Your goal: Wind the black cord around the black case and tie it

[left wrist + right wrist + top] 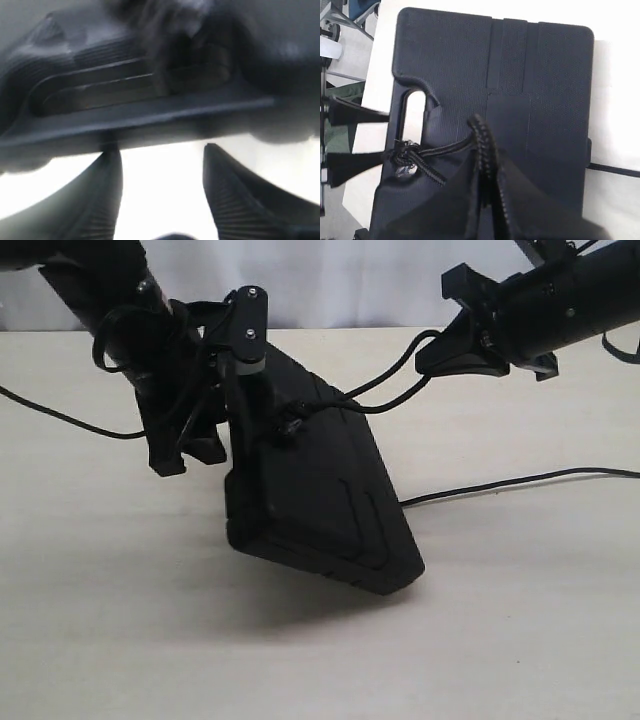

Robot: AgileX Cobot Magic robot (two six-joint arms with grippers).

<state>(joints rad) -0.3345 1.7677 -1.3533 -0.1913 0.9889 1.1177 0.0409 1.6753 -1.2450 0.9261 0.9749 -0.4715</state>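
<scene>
The black case [320,490] stands tilted on the table, its left edge raised and leaning by my left gripper [190,455]. The left wrist view shows that gripper [161,147] open, its fingertips at the rim of the case [125,85] and nothing between them. The black cord [390,375] is knotted [290,425] at the handle cutout and runs up to my right gripper [425,358]. From the right wrist, the case [520,65] fills the view. The cord [445,148] leads from the knot [405,152] into my right gripper [490,155], which is shut on it.
More of the cord trails across the beige table [300,660] to the right [520,480]. A thin robot cable [60,418] lies at the left. The left gripper's fingers [355,116] show beside the case's handle edge, with floor clutter [335,30] beyond the table edge.
</scene>
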